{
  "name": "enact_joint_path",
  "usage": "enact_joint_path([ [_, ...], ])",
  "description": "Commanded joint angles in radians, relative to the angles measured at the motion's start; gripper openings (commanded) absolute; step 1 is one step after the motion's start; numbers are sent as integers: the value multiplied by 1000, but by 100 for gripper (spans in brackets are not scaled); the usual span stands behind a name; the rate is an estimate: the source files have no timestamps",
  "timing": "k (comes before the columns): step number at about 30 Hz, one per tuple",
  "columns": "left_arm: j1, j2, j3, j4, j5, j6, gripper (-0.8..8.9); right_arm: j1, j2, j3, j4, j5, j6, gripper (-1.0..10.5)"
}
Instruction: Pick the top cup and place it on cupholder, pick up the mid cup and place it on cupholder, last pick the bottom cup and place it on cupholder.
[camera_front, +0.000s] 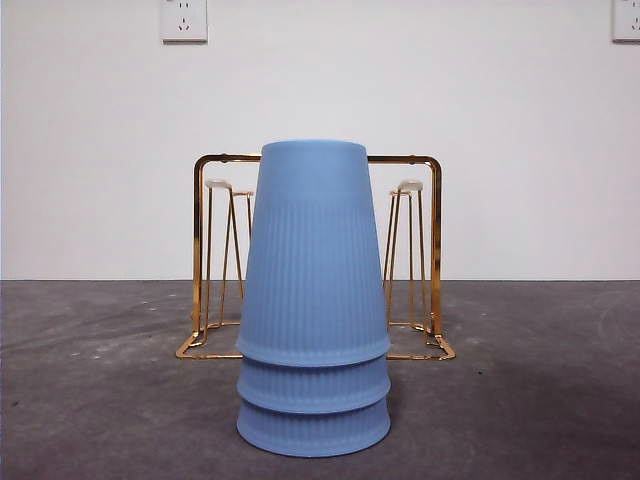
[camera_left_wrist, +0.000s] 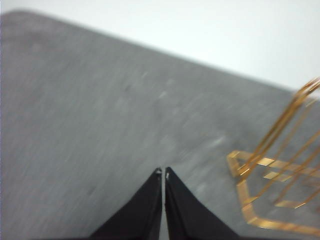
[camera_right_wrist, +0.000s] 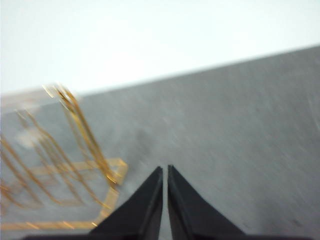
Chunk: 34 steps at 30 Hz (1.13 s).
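Three blue ribbed cups stand upside down, nested in one stack, near the table's front in the front view: the top cup (camera_front: 314, 250), the mid cup (camera_front: 314, 385) showing as a band, and the bottom cup (camera_front: 314, 428) on the table. Behind the stack stands the gold wire cupholder (camera_front: 432, 250) with white-tipped pegs (camera_front: 410, 186). My left gripper (camera_left_wrist: 163, 172) is shut and holds nothing, over bare table beside a corner of the cupholder (camera_left_wrist: 260, 165). My right gripper (camera_right_wrist: 165, 170) is also shut and holds nothing, beside the cupholder's other end (camera_right_wrist: 75, 145). Neither gripper appears in the front view.
The table (camera_front: 540, 400) is dark grey with a white wall behind it. Two wall sockets (camera_front: 184, 20) sit high on the wall. Both wrist views are blurred.
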Motion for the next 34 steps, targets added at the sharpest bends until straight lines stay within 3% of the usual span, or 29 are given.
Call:
enact_joint_path([
  [1,-5,65,122,-13,44,-11,8,1,20,99,-49,-51,82,12],
  [6,-5,222,328,-66,199,-11,8,1,111,298,-227,-160,79,12],
  [14,-11,481,633,-156,438,22,8,1,311,574,-344,-301,-30,12],
  [18,-49,590,767,-230,490,53,8,1,427,695,-362,-403,-85,12],
  [23,-133,709,934,-393,524,165,8,1,578,856,-442,-513,-170,12],
  [29,-227,775,1050,-512,525,321,8,41,708,995,-558,-535,-259,12],
  [34,-261,764,1054,-552,525,328,8,108,743,1014,-586,-534,-287,12],
])
